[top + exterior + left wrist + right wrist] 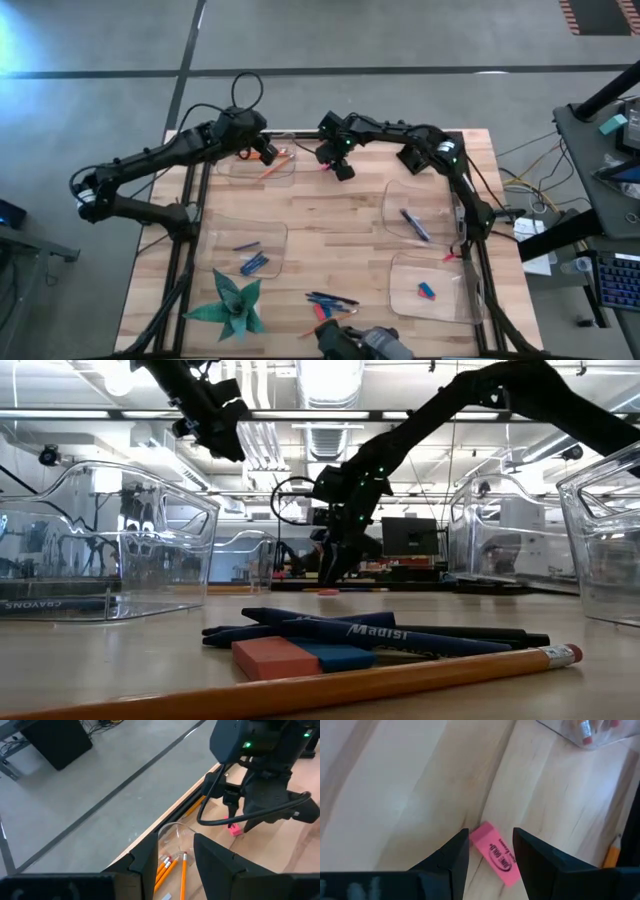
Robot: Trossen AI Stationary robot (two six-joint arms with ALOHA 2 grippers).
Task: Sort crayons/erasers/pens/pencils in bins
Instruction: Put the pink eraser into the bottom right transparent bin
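Partly done, I'd say. Under the left pincer, the bin at the far edge of the surface already holds pencils. Another tray, well toward the near side from both pincers, has crayons in it. Off to the right arm's side, one bin carries a pen, and the one nearer the front holds a blue eraser.

Plenty is left. A loose pile of pens, erasers and a pencil lies on the near edge, far from both pincers, beside the green leafy plant. Another pencil lies outside the far bin, between the two arms.

The right pincer points steeply down at the surface with its fingers spread apart, straddling a pink eraser that lies flat on the wood between them. I can't tell whether the tips touch the eraser, but it isn't clenched, so I'd judge the grasp not made yet. That arm reaches in along the far edge from the right.

The left pincer hovers above the pencil bin, fingers parted and holding nothing, just beside the right one; its arm stretches in from the left.
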